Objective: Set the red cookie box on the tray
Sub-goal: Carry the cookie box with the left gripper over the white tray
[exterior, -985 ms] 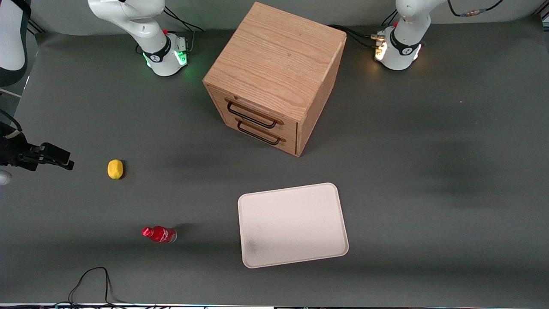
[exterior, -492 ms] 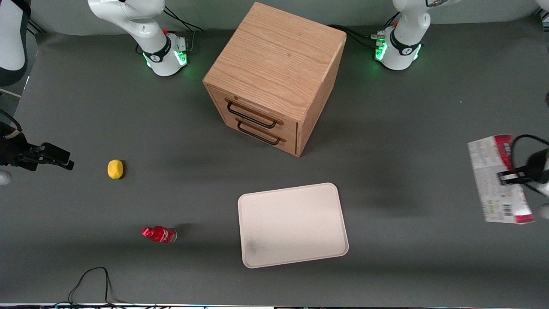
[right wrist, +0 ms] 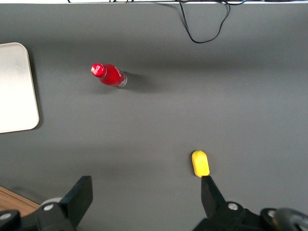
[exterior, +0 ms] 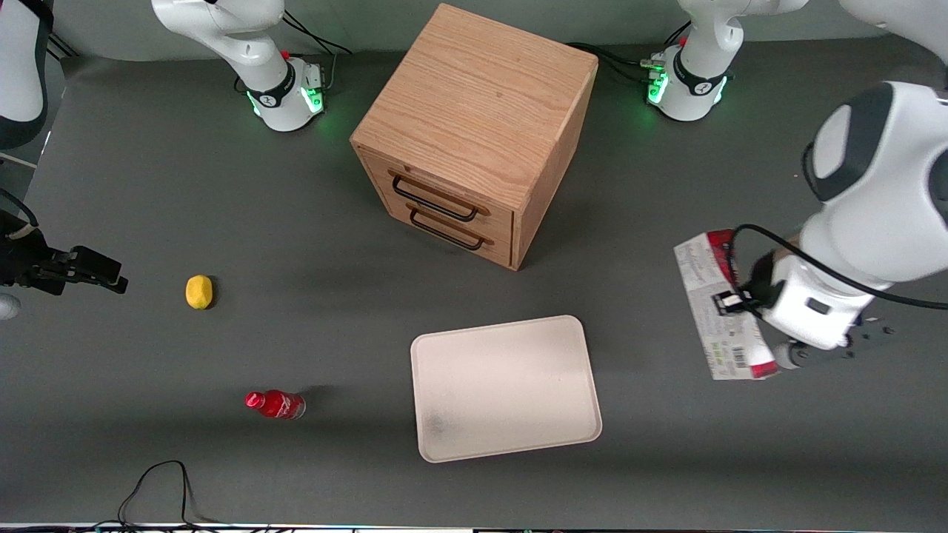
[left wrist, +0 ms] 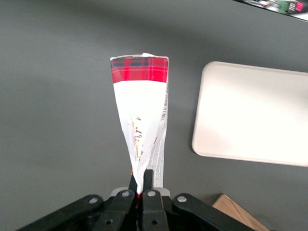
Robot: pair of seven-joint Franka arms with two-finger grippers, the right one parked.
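Going across the front view, a yellow lemon-like object (exterior: 198,292) and a small red bottle (exterior: 275,404) sit toward the parked arm's end of the table, well apart from everything the task concerns. A wooden drawer cabinet (exterior: 474,133) stands mid-table, its handles facing the camera. The tray (exterior: 505,387) lies flat at about six o'clock from the cabinet and nearer the camera, with nothing on it, so it is ready to receive the load.

At roughly three o'clock from the tray, toward the working arm's end, the red cookie box (exterior: 724,305) hangs in the air, pinched at one narrow edge by the gripper (left wrist: 141,185). Its fingers are clamped tight on the cardboard, which lets the long box dangle clear of the table. In the wrist view the tray (left wrist: 252,113) shows apart from the box (left wrist: 140,106), so the carry across is probably the step in hand; release is not yet due.
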